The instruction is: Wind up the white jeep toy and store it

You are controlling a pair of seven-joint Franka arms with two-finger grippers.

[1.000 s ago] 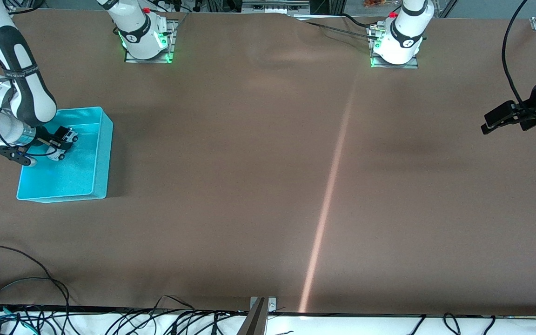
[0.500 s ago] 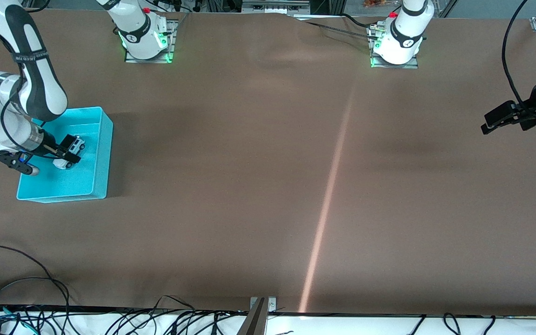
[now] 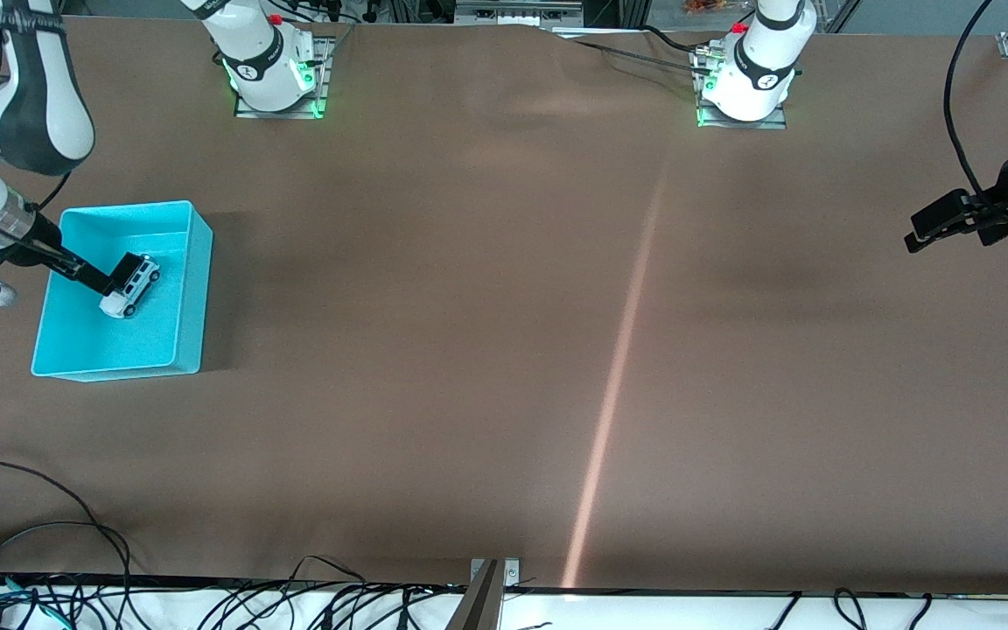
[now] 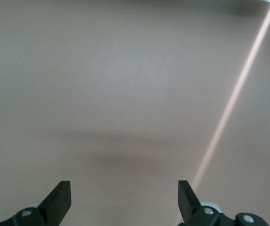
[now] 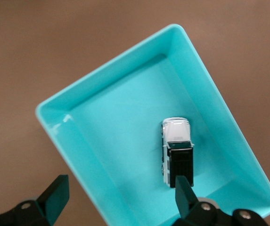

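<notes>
Front view: a cyan bin (image 3: 180,289) sits at the left of the frame on the brown worktop (image 3: 504,350), toward the right arm's end. The white jeep toy (image 3: 130,288) lies on the bin's floor. The right end effector (image 3: 106,282) hangs over the bin, its fingers spread wide and holding nothing. At the right edge of the frame, the left end effector (image 3: 920,229) waits above bare worktop.

Left wrist view: the left end effector's two dark fingertips (image 4: 59,201) stand wide apart over plain brown worktop crossed by a pale streak of light (image 4: 233,96).

Right wrist view: the toy sits free inside the bin, below centre of the frame, just above the tip of the right-hand finger.
</notes>
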